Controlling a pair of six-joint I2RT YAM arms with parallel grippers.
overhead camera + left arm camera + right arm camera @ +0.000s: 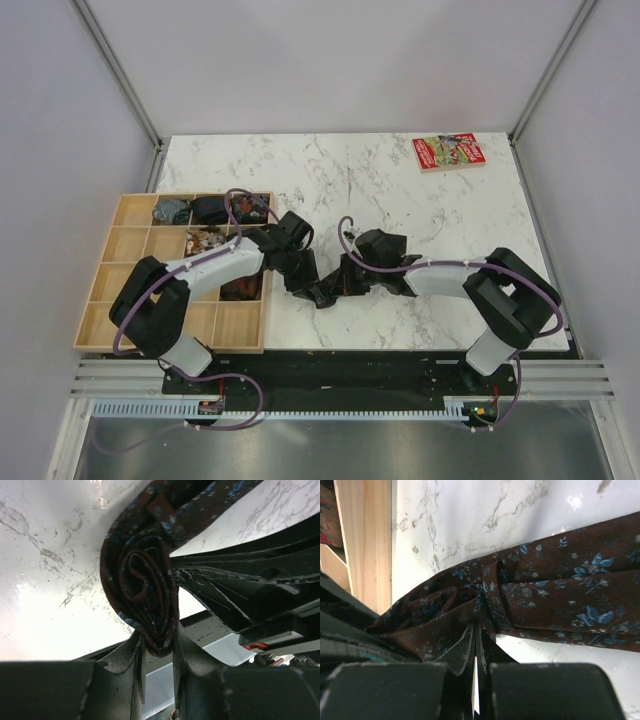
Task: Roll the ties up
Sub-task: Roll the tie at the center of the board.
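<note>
Tie (145, 590), coiled, in left end effector (157, 647) grip

Top view: soft, even overhead light falling on counter (400, 190); faint shadows lying under arms (215, 265); picture looking sharp throughout.
Left wrist view: glare washing out counter at lower left; tie (145, 580) folds sinking into darkness; left end effector (159, 641) blurring near lens.
Right wrist view: small highlight glinting upper right; tie pattern showing crisp; right end effector (476, 635) going soft, underexposed.
</note>
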